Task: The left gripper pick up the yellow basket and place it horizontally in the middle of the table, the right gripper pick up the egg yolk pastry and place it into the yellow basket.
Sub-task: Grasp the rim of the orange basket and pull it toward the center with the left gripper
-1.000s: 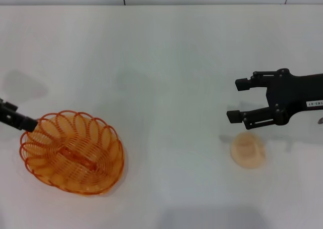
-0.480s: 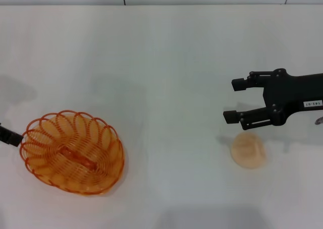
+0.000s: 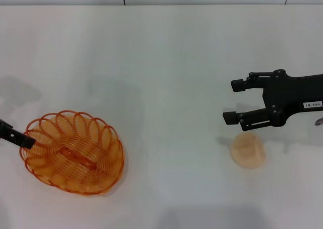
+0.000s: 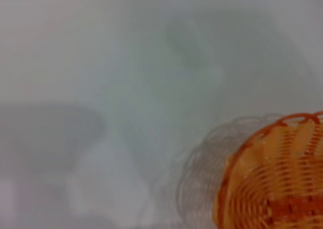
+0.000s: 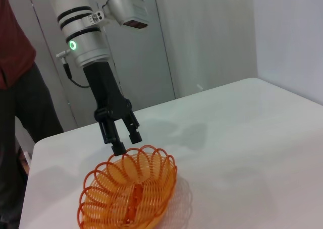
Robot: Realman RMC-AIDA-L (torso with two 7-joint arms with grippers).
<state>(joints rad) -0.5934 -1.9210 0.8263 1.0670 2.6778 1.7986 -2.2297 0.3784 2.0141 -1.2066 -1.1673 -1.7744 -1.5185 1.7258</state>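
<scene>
Left end effector (image 5: 122, 138), fingers apart, hangs just above the basket's (image 3: 72, 152) far-left rim on the tabletop (image 3: 161, 62); gripping that rim looks to be the step in hand. Right end effector (image 3: 235, 101) hovers spread near the pastry (image 3: 248, 150), awaiting the basket's shift to centre.

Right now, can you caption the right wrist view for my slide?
Left gripper open just above the far rim of the yellow basket on the white table.

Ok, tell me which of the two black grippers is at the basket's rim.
The left gripper, on the arm with the green ring light, is at the yellow basket's rim. The right gripper, white-labelled, hangs open above the egg yolk pastry.
</scene>
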